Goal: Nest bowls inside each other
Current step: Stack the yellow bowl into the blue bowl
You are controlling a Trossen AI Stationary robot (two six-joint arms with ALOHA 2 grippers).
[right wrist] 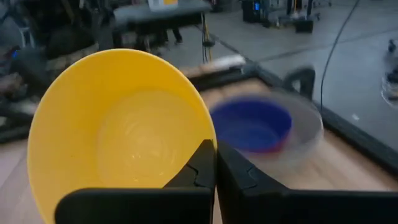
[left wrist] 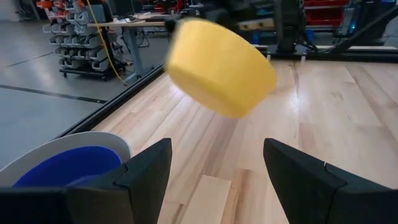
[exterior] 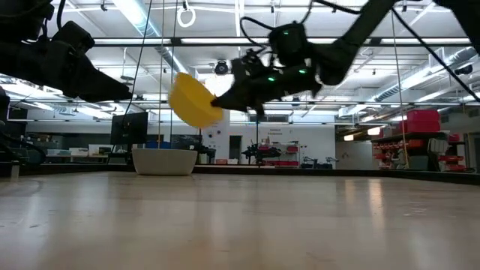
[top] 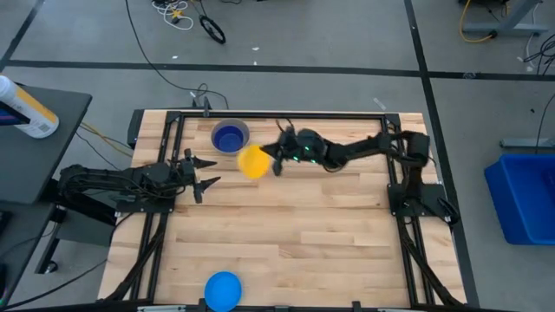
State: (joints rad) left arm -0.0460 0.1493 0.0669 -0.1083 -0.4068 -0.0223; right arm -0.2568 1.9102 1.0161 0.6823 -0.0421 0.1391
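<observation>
Above the far half of the counter (top: pixel 286 234), the right pincer (top: pixel 276 158) holds the yellow bowl (top: pixel 252 162) in the air, its fingers clamped together on the bowl's rim, which the right wrist view shows pinched thin between them. The bowl hangs tilted, well clear of the wood in the low view, just beside the stack (top: pixel 230 137) near the far edge: a grey bowl with a dark blue bowl seated inside it, and in the right wrist view a sliver of red between them that may be a 3rd bowl, though that is hard to confirm. The step in hand looks like the carry of the yellow bowl toward that stack. The next move calls for bringing it over the dark blue bowl, levelling it so its mouth faces up, lowering it until it seats, and only then letting go; dropped while tilted, it could catch on the rim and tip out. The left pincer (top: pixel 205 173) waits near the left side of the counter with its fingers apart and nothing between them, pointed at the stack and the yellow bowl. A light blue bowl (top: pixel 223 290) sits alone at the near edge, well apart from the rest, not yet nested. By count: 1 yellow, 1 dark blue, 1 grey, 1 light blue, perhaps 1 red; 2 arms.
</observation>
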